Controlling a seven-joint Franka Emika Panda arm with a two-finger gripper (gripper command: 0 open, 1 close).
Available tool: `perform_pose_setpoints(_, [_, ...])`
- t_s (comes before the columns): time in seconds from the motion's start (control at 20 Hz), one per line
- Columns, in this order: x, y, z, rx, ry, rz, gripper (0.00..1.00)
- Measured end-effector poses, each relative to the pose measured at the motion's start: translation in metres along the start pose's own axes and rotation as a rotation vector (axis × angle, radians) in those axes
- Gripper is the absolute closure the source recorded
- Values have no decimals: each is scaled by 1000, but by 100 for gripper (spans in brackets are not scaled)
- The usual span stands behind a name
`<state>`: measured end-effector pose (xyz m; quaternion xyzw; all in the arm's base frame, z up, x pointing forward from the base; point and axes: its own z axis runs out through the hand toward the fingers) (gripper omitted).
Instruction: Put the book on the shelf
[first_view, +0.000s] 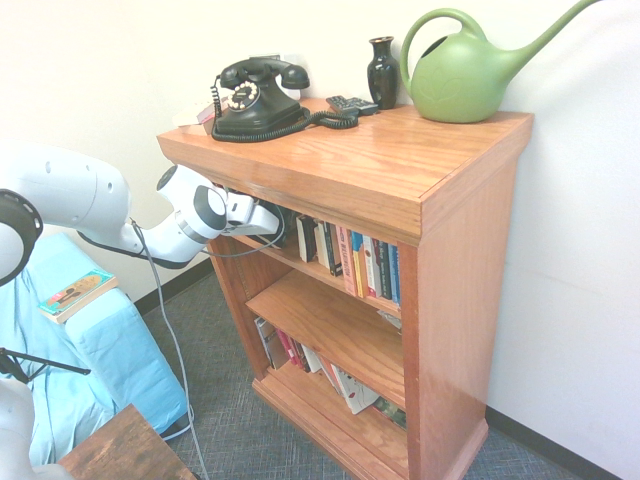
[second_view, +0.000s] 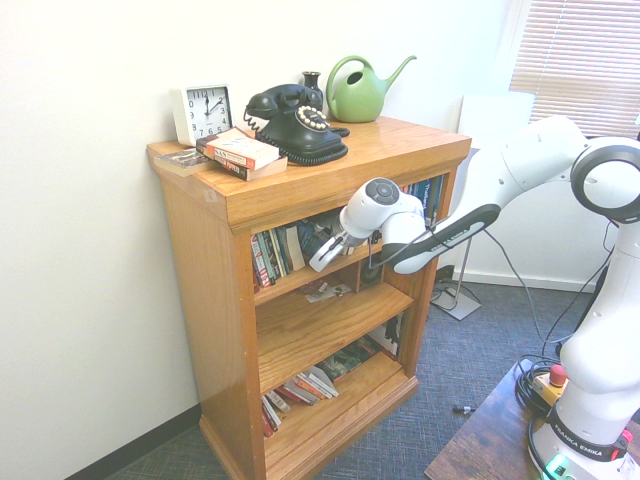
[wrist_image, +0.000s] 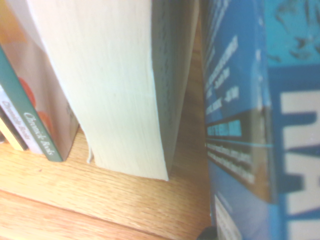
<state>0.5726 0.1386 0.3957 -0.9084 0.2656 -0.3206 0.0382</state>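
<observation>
The book (wrist_image: 260, 125), with a blue-and-black cover and white lettering, fills the right side of the wrist view, standing just above the top inner board (wrist_image: 100, 195) of the shelf (first_view: 400, 160). My gripper (second_view: 325, 252) reaches into that top compartment and is shut on the book (second_view: 320, 232), which shows there as a dark shape under the overhanging top board (second_view: 400, 140). From the other side, the gripper (first_view: 272, 220) and the book (first_view: 288, 226) sit in the middle of the upright row. A cream-edged book (wrist_image: 115, 85) stands close beside it.
On the top board are a black telephone (first_view: 255, 100), a green watering can (first_view: 465, 70), a dark vase (first_view: 382, 70), a clock (second_view: 207, 110) and stacked books (second_view: 240, 152). Upright books (first_view: 360, 262) stand at the left and right of the top compartment. A small dark table (first_view: 125, 450) stands in front.
</observation>
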Motion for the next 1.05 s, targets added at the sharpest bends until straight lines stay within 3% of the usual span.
perform_pose_setpoints(0.6, [-5,15,-8,-9,2,4,0])
perform_pose_setpoints(1.05, [-62,110,-47,-220,-32,-73,0])
